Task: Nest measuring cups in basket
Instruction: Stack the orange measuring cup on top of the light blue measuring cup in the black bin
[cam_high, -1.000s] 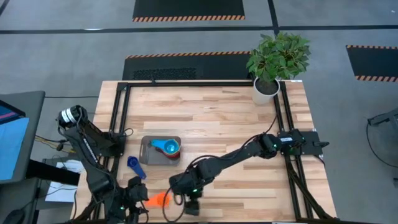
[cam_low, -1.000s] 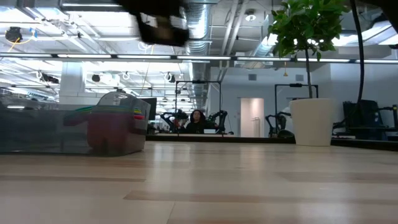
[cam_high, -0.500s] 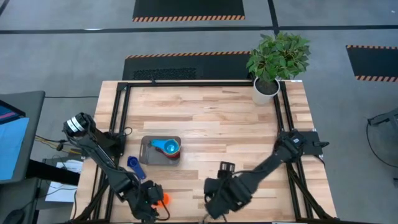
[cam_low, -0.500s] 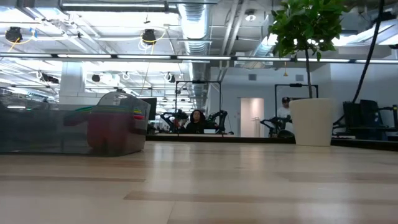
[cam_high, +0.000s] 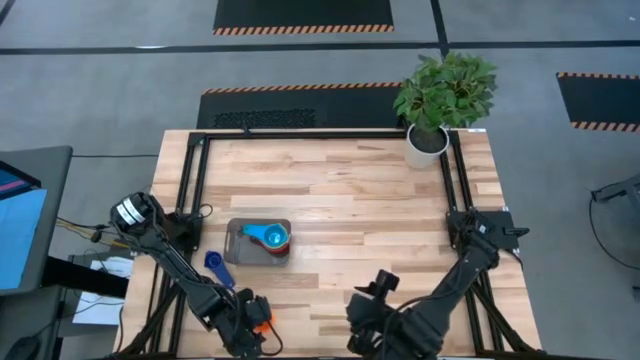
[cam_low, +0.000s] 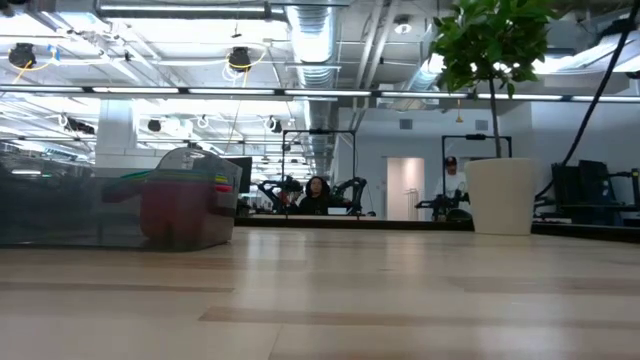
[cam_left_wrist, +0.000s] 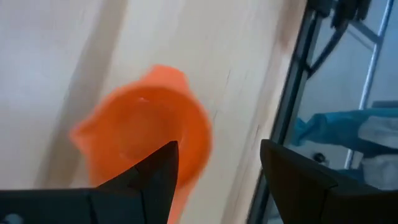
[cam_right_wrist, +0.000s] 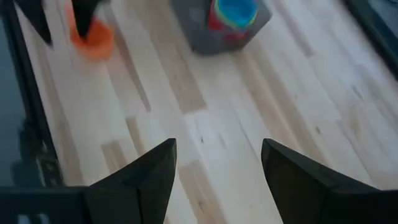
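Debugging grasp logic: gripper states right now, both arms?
Left gripper: open, one finger inside the orange cup, nothing gripped yet.
Right gripper: open, empty, raised above the table near its front edge.

I find no text, label, brand, number or sign that I can read in any of my views. The floor mats (cam_high: 303, 14) beyond the table carry only orange-and-black hazard stripes along their edges, with no lettering on them.
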